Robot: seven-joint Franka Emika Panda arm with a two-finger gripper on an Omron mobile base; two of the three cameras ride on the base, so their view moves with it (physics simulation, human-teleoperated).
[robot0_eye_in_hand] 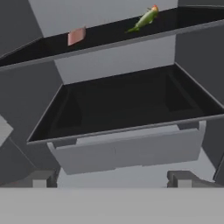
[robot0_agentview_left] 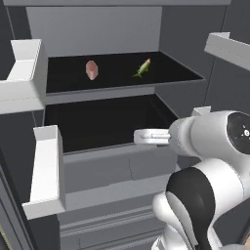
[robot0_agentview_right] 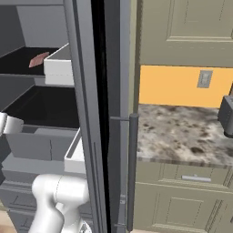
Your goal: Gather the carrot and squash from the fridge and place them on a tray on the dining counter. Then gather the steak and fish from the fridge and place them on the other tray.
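Steak (robot0_agentview_left: 91, 70), a pink slab, lay on the left of the fridge's glossy black upper shelf (robot0_agentview_left: 117, 78); a slim green-and-orange fish (robot0_agentview_left: 142, 68) lay well apart to its right. Below, the hand (robot0_eye_in_hand: 112, 178) stood released, fingers wide, before a boxy grey drawer (robot0_eye_in_hand: 131, 148).

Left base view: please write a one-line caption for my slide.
Open fridge: steak and fish on the upper shelf, open gripper below.
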